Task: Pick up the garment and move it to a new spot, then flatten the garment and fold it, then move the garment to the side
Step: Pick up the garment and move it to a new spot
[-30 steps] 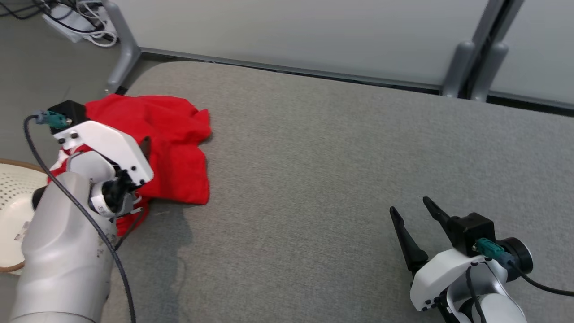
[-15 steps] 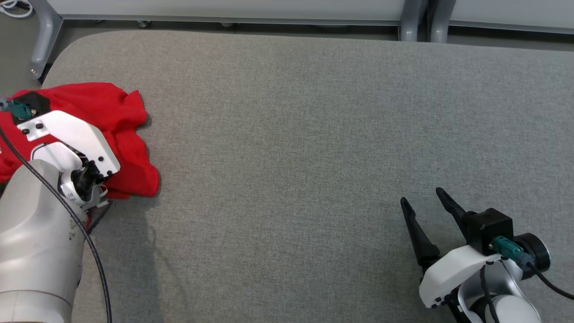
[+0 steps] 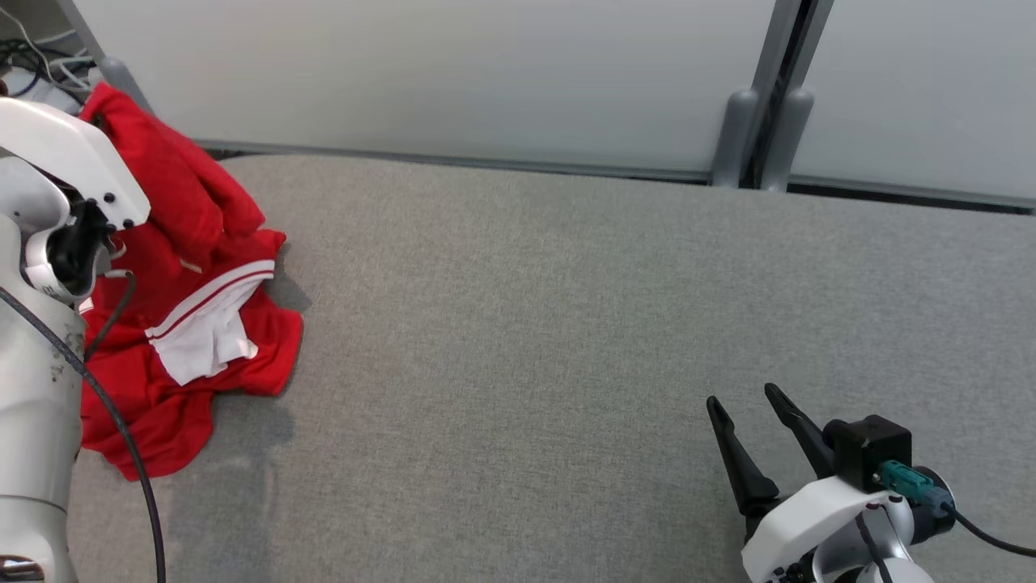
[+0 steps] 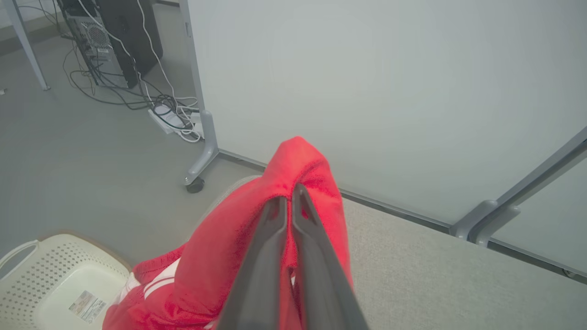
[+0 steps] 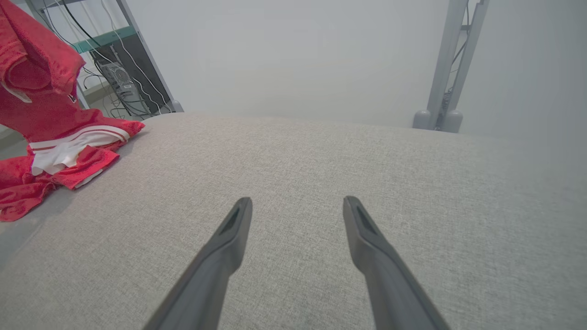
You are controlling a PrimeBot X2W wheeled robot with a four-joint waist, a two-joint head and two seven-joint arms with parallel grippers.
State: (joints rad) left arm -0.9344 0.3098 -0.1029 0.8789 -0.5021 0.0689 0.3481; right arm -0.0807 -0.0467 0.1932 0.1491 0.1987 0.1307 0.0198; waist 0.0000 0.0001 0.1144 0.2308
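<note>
Because the left jaws were clenched on a fold of the red fabric garment with white striped trim (image 3: 174,202), its top hung raised at the left end of the grey cloth-covered table (image 3: 566,324) while its hem lay there, the right jaws released and well away.

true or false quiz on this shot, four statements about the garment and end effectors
1. The left end effector is shut on the red garment. True.
2. The right end effector grips a sleeve. False: it is open, holding nothing, over the grey table.
3. The garment lies wholly flat. False: one part is held up, the rest trails on the table.
4. A white basket stands beside the table. True.
</note>
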